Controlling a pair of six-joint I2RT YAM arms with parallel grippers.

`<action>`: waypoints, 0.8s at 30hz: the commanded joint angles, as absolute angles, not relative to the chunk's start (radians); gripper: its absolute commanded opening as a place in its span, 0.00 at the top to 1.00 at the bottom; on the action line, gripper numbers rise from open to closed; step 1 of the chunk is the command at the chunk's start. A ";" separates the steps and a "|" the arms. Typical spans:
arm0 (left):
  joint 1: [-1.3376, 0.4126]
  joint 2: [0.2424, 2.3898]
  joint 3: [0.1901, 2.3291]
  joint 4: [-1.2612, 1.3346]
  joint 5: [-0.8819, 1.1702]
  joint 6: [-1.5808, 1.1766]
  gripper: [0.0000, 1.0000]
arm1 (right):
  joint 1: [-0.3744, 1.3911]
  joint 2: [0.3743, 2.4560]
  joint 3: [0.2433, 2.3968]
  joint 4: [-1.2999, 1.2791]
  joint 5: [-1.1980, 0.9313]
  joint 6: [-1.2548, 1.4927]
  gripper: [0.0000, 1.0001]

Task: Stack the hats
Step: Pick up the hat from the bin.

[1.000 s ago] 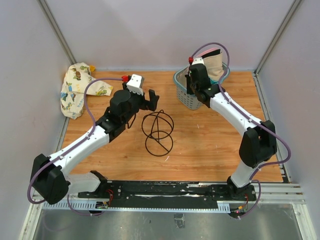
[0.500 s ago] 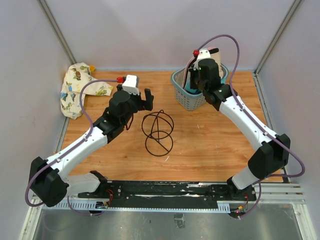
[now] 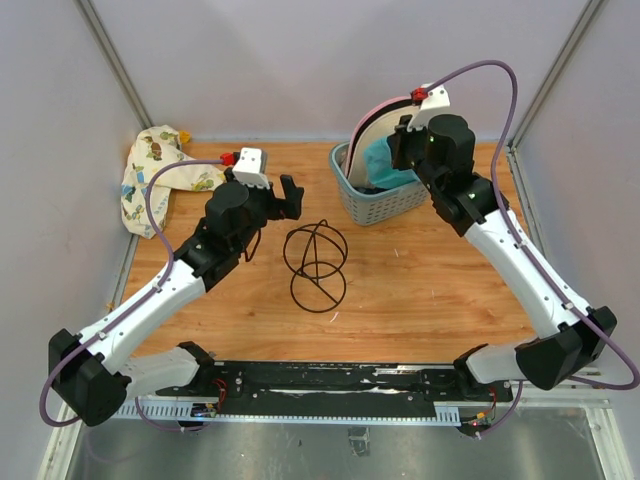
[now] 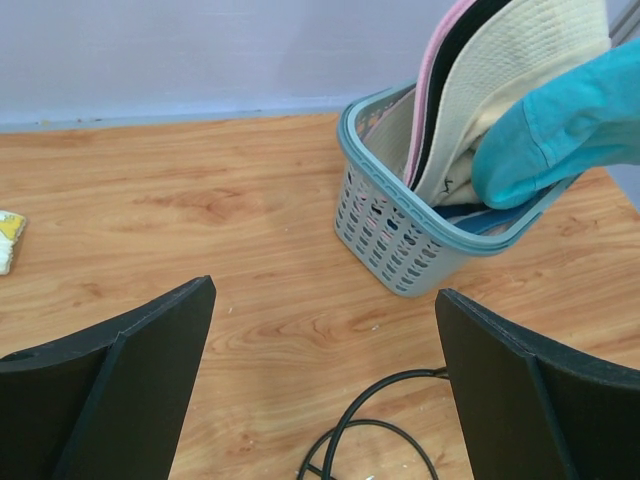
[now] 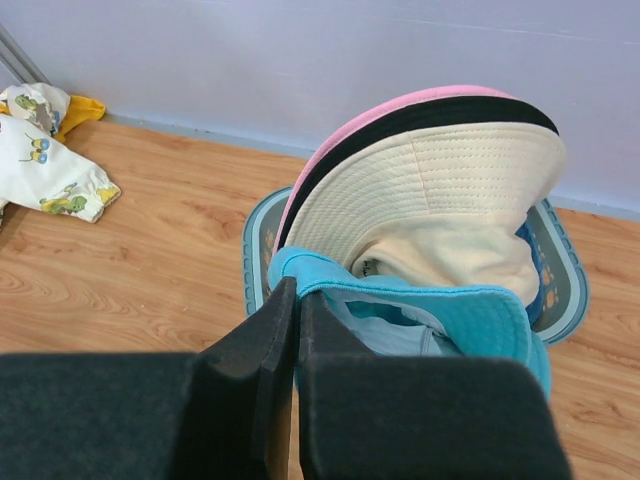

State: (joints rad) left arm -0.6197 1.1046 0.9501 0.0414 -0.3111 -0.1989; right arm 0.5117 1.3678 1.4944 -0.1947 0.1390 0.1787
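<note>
A grey-green slatted basket [image 3: 362,206] stands at the back right of the table. Nested pink [image 5: 400,104], black [image 5: 450,113] and cream hats [image 5: 430,190] stand on edge in it, brims up. My right gripper [image 5: 297,300] is shut on the brim of a teal-blue hat [image 5: 450,320] and holds it over the basket [image 5: 258,250]; in the top view the gripper [image 3: 400,152] is above the teal-blue hat [image 3: 385,160]. My left gripper [image 3: 290,192] is open and empty, high over the table left of the basket [image 4: 400,250]. No grey hat shows.
A black wire frame [image 3: 315,265] lies on the wooden table between the arms, below my left gripper [image 4: 325,380]. A patterned cloth [image 3: 155,180] lies at the back left edge. Grey walls close in the back and sides.
My right arm has risen with the teal-blue hat, pulling the hat bundle up out of the basket. The basket has shifted a little left. My left gripper has edged left.
</note>
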 commanded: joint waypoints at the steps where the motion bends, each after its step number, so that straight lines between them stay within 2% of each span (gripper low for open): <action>1: -0.630 1.094 0.980 0.032 -0.278 -0.200 0.03 | 0.529 1.336 1.515 -0.135 0.126 0.188 1.00; 24: -0.630 1.102 0.978 0.037 -0.288 -0.200 0.04 | 0.534 1.182 1.497 -0.037 -0.098 0.320 1.00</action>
State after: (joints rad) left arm -0.6197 1.1191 0.9501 0.0200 -0.2707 -0.1955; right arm 0.5121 1.2072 1.4929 -0.1173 -0.0109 0.2577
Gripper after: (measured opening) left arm 0.964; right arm 0.019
